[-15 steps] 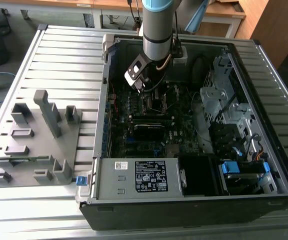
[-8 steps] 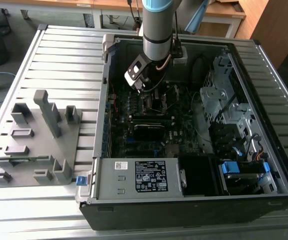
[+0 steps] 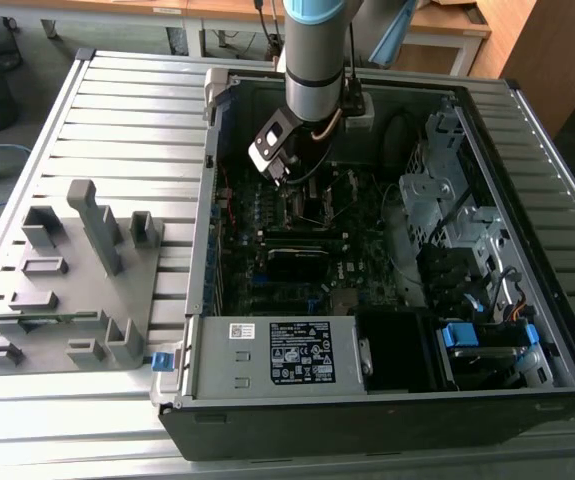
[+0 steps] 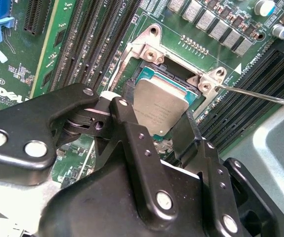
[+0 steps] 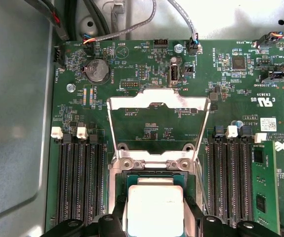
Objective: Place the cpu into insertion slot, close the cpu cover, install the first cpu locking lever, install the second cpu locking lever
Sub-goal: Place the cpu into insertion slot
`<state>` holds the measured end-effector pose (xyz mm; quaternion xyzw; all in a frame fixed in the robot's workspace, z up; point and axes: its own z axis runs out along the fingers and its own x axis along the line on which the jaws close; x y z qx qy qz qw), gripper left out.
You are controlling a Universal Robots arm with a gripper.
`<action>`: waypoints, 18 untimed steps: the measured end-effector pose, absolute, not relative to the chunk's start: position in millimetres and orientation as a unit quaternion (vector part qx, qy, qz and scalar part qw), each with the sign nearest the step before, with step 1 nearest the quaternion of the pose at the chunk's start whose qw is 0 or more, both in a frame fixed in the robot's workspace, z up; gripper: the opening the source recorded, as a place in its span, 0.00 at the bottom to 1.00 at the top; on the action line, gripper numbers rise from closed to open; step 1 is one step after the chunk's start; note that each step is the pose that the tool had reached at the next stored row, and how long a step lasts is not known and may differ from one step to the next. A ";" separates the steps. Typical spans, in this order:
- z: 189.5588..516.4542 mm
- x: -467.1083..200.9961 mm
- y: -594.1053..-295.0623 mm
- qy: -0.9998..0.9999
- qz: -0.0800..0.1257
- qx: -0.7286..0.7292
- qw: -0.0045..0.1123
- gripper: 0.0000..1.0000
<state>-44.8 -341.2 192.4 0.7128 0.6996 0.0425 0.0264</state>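
- Slatted metal desk [image 3: 117, 110] is carrying an open computer case [image 3: 199, 250]; wooden furniture is standing behind it.
- Grey tray [image 3: 67, 290] with upright blocks is sitting on the desk, just beside the case on the exterior view's left.
- Arm [image 3: 312, 60] is reaching down into the case, over the green motherboard [image 5: 132, 64].
- End effector [image 4: 156, 118] is gripping the cpu [image 4: 164, 103]: in the second wrist view the black fingers [image 4: 132, 133] are pressing against two opposite edges of it.
- Cpu is facing silver side up and hanging right over the socket [image 5: 154, 176], roughly square to it. Can't tell whether it's sitting fully down in the socket or just above it.
- Cover [image 5: 127, 102] is standing flipped open on the side of the socket away from the fingers. The motherboard is showing through its square cut-out.
- A thin wire lever [image 4: 260, 96] is sticking out from one socket corner, swung clear and lying across the neighbouring slots.
- Rows of long black memory slots [image 5: 80, 182] are running along both sides of the socket.
- A round coin battery [image 5: 96, 70] is sitting on the board beyond the open cover, near the cable plugs at the board's edge.
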 end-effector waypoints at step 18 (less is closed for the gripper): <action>192.2 -44.8 -343.8 0.700 0.043 0.713 0.026 0.67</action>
